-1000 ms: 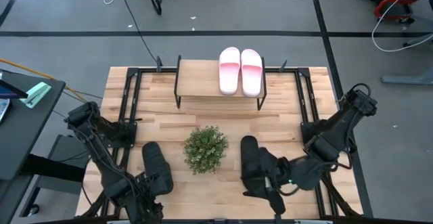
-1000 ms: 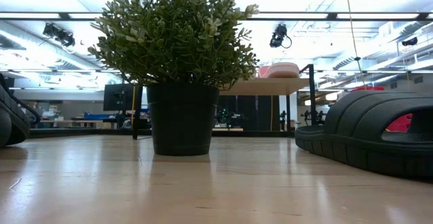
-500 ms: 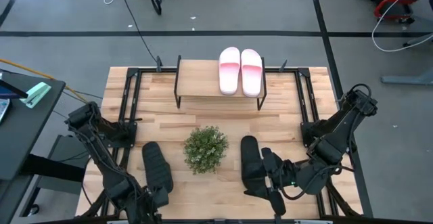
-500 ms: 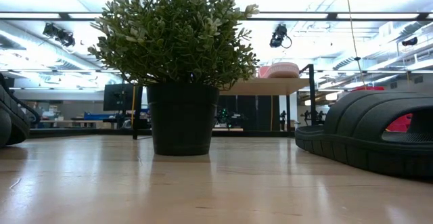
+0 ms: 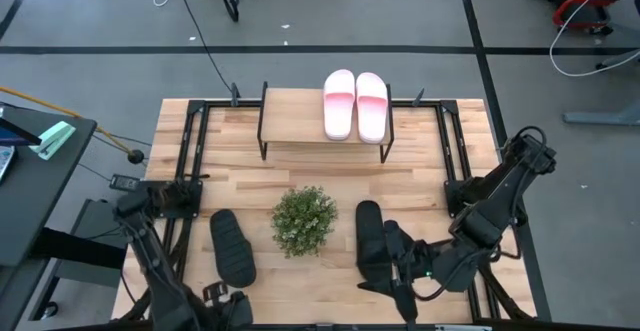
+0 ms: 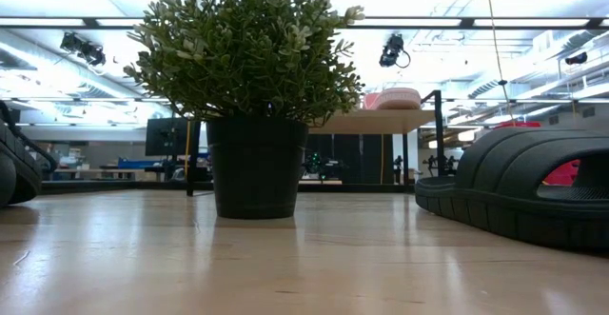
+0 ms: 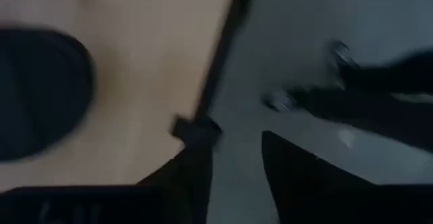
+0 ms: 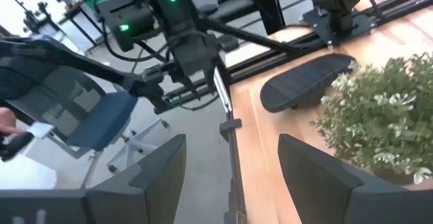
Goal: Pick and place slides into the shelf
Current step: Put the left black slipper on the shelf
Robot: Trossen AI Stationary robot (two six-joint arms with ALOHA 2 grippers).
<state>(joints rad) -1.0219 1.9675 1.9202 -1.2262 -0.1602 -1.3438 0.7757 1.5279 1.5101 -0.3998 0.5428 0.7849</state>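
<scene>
Two pink-and-white slides (image 5: 355,106) lie side by side, soles down, on the right half of the shelf (image 5: 295,121). One black slide (image 5: 232,248) lies on the table left of the plant, the other black slide (image 5: 370,239) right of it. My left gripper (image 7: 237,176) is closing at the table's near edge (image 5: 222,306), just near of the left black slide (image 7: 34,92). My right gripper (image 8: 230,176) is open and sits high beside the right black slide's near end (image 5: 403,279). It faces the left black slide (image 8: 308,82).
A potted plant (image 5: 303,221) stands between the two black slides and fills the middle of the low view (image 6: 257,96). The shelf's left half is bare board. Black frame rails (image 5: 185,186) run along both table sides. My left arm (image 8: 176,41) shows across from the right wrist.
My left gripper has drawn back from over the left black slide toward the table's near edge, and its arm has swung outward. The slide now lies uncovered on the table. My right arm has kept nearly still.
</scene>
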